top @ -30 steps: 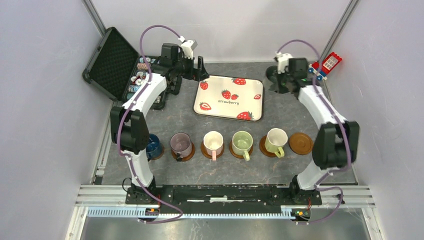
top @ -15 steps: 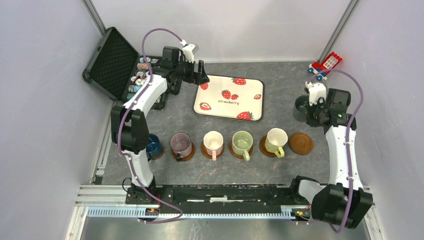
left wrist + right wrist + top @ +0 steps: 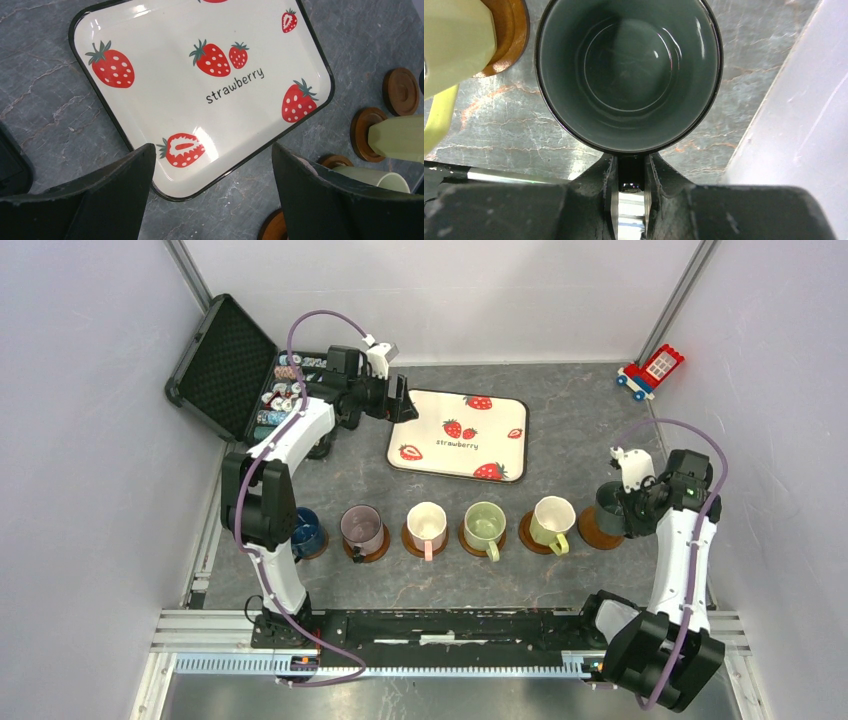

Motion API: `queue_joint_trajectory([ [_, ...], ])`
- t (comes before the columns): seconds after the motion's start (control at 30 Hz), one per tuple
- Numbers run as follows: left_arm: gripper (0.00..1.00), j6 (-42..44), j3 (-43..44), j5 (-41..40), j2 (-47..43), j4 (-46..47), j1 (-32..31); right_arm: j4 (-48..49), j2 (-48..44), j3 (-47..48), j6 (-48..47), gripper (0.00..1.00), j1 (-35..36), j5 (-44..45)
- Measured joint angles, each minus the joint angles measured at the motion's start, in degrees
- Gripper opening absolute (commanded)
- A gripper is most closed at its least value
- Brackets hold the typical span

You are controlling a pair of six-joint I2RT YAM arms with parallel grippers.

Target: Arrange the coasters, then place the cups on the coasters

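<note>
Right gripper (image 3: 630, 167) pinches dark mug (image 3: 629, 75) by its handle at 3 o'clock. Left gripper (image 3: 212, 149) gapes above tray (image 3: 165, 105); case (image 3: 218, 352) holds chips (image 3: 280, 392).

We read a single word, "strawberry", in small dark lower-case letters on the white tray (image 3: 150, 100), set among its printed red berries. From the overhead camera we make out the same word on the tray (image 3: 425, 430), only smaller.

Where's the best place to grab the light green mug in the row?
Take the light green mug by its handle, from the near side: the handle points that way, and the cream-white mug and yellow-green mug flank it.
</note>
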Motion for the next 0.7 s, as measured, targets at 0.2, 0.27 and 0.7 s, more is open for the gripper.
queue_joint_trajectory([
  [0.2, 0.92, 0.9, -2.6, 0.0, -0.6, 0.8, 0.0, 0.9, -1.0, -3.4, -0.1, 0.00, -3.0, -2.0],
  [0.27, 0.92, 1.5, -3.2, 0.0, -1.0, 0.8, 0.0, 1.6, -1.6, -4.4, -0.1, 0.00, -3.6, -2.6],
  [0.7, 0.92, 2.9, -3.4, -0.1, -1.5, 1.3, 0.0, 6.2, -1.8, -7.1, -0.5, 0.00, -7.3, -7.8],
])
